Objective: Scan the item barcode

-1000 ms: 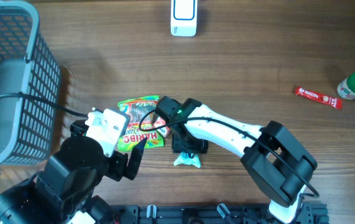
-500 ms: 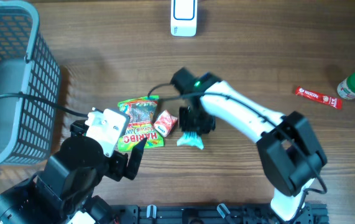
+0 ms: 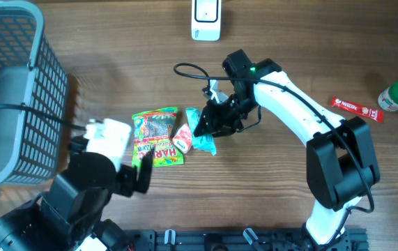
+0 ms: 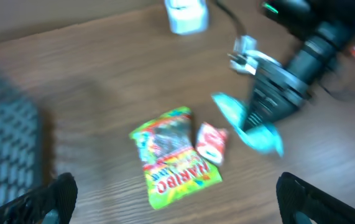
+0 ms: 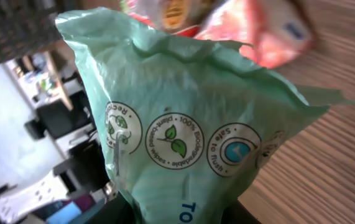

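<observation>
My right gripper (image 3: 210, 125) is shut on a teal wipes packet (image 3: 200, 132), which hangs tilted above the table just right of the snack items. In the right wrist view the packet (image 5: 189, 137) fills the frame, printed with round eco logos; no barcode shows on this face. The gripper's (image 5: 183, 214) dark fingers press it from both sides at the bottom edge. A white scanner (image 3: 205, 17) stands at the far edge of the table. My left gripper (image 4: 177, 199) is wide open with nothing in it, high near the front left, looking toward the packet (image 4: 252, 124).
A green Haribo bag (image 3: 157, 136) and a small red packet (image 3: 182, 137) lie left of the held packet. A grey mesh basket (image 3: 17, 90) stands at the far left. A red candy bar (image 3: 355, 109) and a green-capped bottle (image 3: 397, 96) sit at the right.
The right gripper closed on the teal packet, lifted it from the front of the table and carried it back and slightly to the left. The left arm shifted slightly.
</observation>
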